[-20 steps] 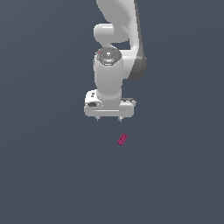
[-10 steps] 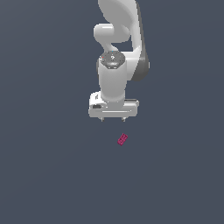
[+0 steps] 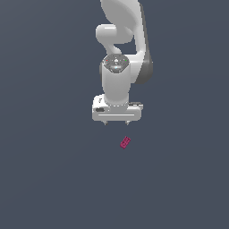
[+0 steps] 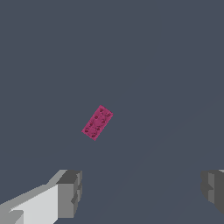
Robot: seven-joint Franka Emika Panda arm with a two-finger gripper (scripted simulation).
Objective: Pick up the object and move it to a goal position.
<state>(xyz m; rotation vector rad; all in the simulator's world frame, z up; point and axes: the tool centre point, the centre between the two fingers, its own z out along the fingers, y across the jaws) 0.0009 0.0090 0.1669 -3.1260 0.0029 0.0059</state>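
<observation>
Magenta-pink studded brick (image 3: 125, 142) (image 4: 97, 122), lying flat and skewed on the grey desk (image 3: 53, 179). White end effector (image 3: 116, 123) (image 4: 140, 192) above it, fingers spread wide apart, holding nothing.

Arm vertical, wrist pointing down; gripper (image 3: 116, 123) with jaws spread wide, holding nothing, fingertips (image 4: 70, 192) well apart.

The arm (image 3: 117, 67) looked like smooth white plastic with a soft sheen. The fingers (image 4: 69, 193) were flat matt grey. The brick (image 4: 97, 122) was matt magenta, studded. The counter (image 3: 44, 170) appeared uniformly matt slate-grey.
</observation>
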